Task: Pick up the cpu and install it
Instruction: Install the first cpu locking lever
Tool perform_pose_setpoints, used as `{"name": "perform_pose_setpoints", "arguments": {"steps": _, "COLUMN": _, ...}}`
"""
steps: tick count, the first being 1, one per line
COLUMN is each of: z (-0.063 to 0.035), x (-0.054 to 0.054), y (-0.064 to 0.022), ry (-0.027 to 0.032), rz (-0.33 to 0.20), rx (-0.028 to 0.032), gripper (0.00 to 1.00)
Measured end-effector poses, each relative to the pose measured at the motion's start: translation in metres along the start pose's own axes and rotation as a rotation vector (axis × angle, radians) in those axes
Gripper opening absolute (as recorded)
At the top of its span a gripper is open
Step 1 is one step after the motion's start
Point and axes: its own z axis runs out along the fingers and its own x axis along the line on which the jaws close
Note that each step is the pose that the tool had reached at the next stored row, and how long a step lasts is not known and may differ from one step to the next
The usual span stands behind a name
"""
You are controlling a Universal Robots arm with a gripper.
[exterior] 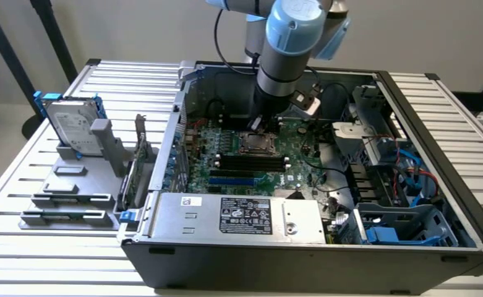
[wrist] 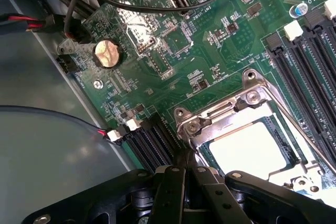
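Presently: my claw (wrist: 185, 174), fingers pressed together and holding nothing, sits just beside the socket frame (wrist: 231, 111) on the motherboard (wrist: 157, 51). Item cpu (wrist: 252, 148): seated flat in its socket, under the open frame.

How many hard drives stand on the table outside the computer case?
1. The hard drive stands upright in the grey holder, at the exterior view's left of the case. Others may hide inside.
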Motion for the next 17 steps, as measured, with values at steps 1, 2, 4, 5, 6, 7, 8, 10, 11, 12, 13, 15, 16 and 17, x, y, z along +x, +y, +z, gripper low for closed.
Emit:
{"name": "perform_pose_setpoints", "arguments": {"steps": 1, "z": -0.0001, "x": 0.0001, "y": 0.0003, "ry": -0.0007, "rz": 0.000, "rx": 0.0014, "gripper": 0.11}}
{"name": "perform_pose_setpoints", "arguments": {"steps": 2, "z": -0.0002, "x": 0.0002, "y": 0.0006, "ry": -0.0016, "rz": 0.001, "rx": 0.0026, "gripper": 0.11}}
{"name": "perform_pose_setpoints", "arguments": {"steps": 4, "z": -0.0004, "x": 0.0005, "y": 0.0013, "ry": -0.0031, "rz": 0.002, "rx": 0.0048, "gripper": 0.11}}
{"name": "perform_pose_setpoints", "arguments": {"steps": 5, "z": -0.0006, "x": 0.0006, "y": 0.0016, "ry": -0.0038, "rz": 0.002, "rx": 0.0057, "gripper": 0.11}}
{"name": "perform_pose_setpoints", "arguments": {"steps": 6, "z": -0.0007, "x": 0.0009, "y": 0.0019, "ry": -0.0043, "rz": 0.003, "rx": 0.0065, "gripper": 0.11}}
{"name": "perform_pose_setpoints", "arguments": {"steps": 7, "z": -0.0009, "x": 0.0011, "y": 0.0022, "ry": -0.0047, "rz": 0.003, "rx": 0.0071, "gripper": 0.11}}
{"name": "perform_pose_setpoints", "arguments": {"steps": 8, "z": -0.0011, "x": 0.0013, "y": 0.0023, "ry": -0.0052, "rz": 0.003, "rx": 0.0076, "gripper": 0.11}}
{"name": "perform_pose_setpoints", "arguments": {"steps": 10, "z": -0.0019, "x": 0.0015, "y": 0.0024, "ry": -0.0062, "rz": 0.004, "rx": 0.0089, "gripper": 0.11}}
{"name": "perform_pose_setpoints", "arguments": {"steps": 11, "z": -0.0022, "x": 0.0015, "y": 0.0024, "ry": -0.0066, "rz": 0.004, "rx": 0.0094, "gripper": 0.11}}
{"name": "perform_pose_setpoints", "arguments": {"steps": 12, "z": -0.0024, "x": 0.0016, "y": 0.0024, "ry": -0.0069, "rz": 0.004, "rx": 0.0100, "gripper": 0.11}}
{"name": "perform_pose_setpoints", "arguments": {"steps": 13, "z": -0.0025, "x": 0.0016, "y": 0.0024, "ry": -0.0071, "rz": 0.004, "rx": 0.0105, "gripper": 0.11}}
{"name": "perform_pose_setpoints", "arguments": {"steps": 15, "z": -0.0026, "x": 0.0016, "y": 0.0027, "ry": -0.0078, "rz": 0.005, "rx": 0.0114, "gripper": 0.11}}
{"name": "perform_pose_setpoints", "arguments": {"steps": 16, "z": -0.0027, "x": 0.0016, "y": 0.0028, "ry": -0.0082, "rz": 0.005, "rx": 0.0116, "gripper": 0.11}}
{"name": "perform_pose_setpoints", "arguments": {"steps": 17, "z": -0.0028, "x": 0.0016, "y": 0.0030, "ry": -0.0083, "rz": 0.005, "rx": 0.0119, "gripper": 0.11}}
